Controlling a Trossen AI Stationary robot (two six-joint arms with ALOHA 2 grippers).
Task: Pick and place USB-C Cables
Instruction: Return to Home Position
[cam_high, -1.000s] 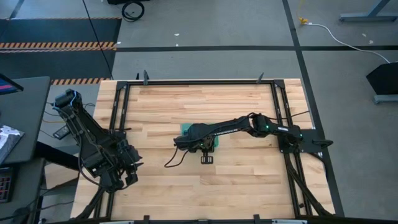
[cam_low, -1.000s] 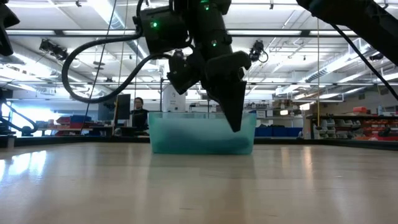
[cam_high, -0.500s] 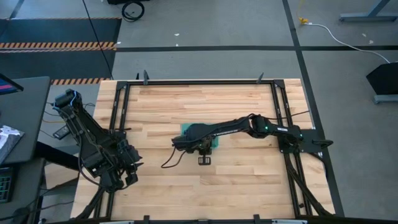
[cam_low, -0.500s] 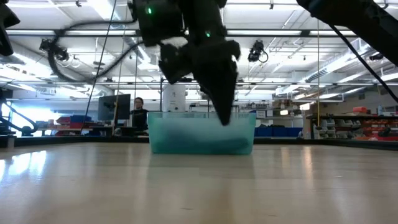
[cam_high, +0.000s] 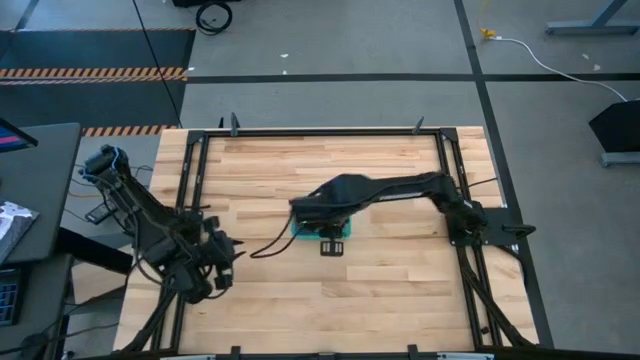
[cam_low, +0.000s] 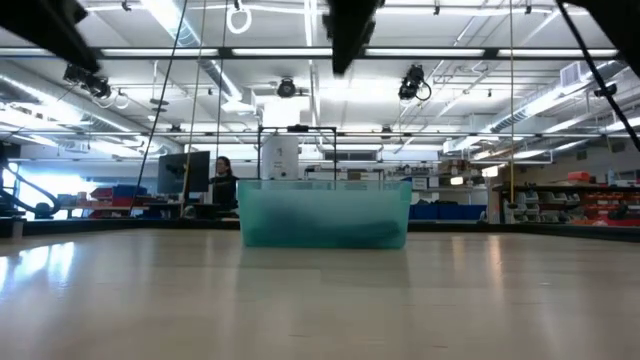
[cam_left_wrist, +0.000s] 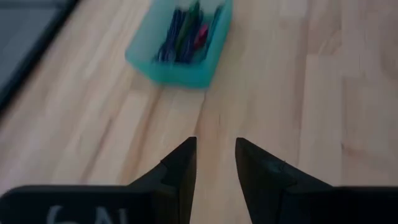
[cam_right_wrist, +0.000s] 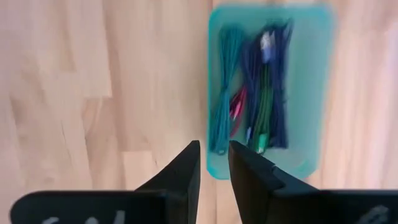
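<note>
**Worktop** (cam_high: 380, 290), seen from above and from both wrists. The teal tray (cam_low: 325, 215) stands near the worktop's centre. It holds the USB-C cables (cam_right_wrist: 264, 112), which lie side by side along its length in teal, maroon, green and blue-violet. The right gripper (cam_right_wrist: 213, 157) hangs above the tray, raised clear of its rim. Its jaws are drawn nearly together and grasp nothing. The left gripper (cam_left_wrist: 216, 152) waits near the worktop's left edge, pointing toward the tray. Its jaws are likewise close-set and empty.
</note>
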